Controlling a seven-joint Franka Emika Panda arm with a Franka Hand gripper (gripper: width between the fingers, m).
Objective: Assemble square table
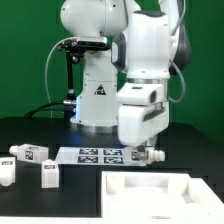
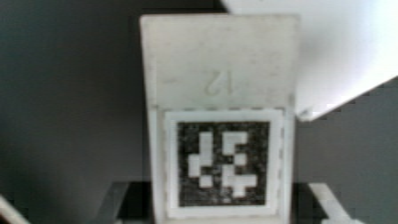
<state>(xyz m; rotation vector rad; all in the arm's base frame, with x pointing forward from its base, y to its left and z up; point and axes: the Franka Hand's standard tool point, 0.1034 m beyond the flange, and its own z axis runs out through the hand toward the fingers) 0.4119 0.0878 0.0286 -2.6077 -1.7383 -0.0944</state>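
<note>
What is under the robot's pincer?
A white block leg with a black-and-white tag is right under the pincer. The leg covers whatever is beneath it. The pincer is squeezing it.

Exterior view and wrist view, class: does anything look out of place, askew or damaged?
Nothing stands out. The tabletop lies flat and looks whole. Three loose legs sit at differing angles at the exterior view's left, as unassembled parts would. A fourth leg sits straight between the fingers of the gripper.
</note>
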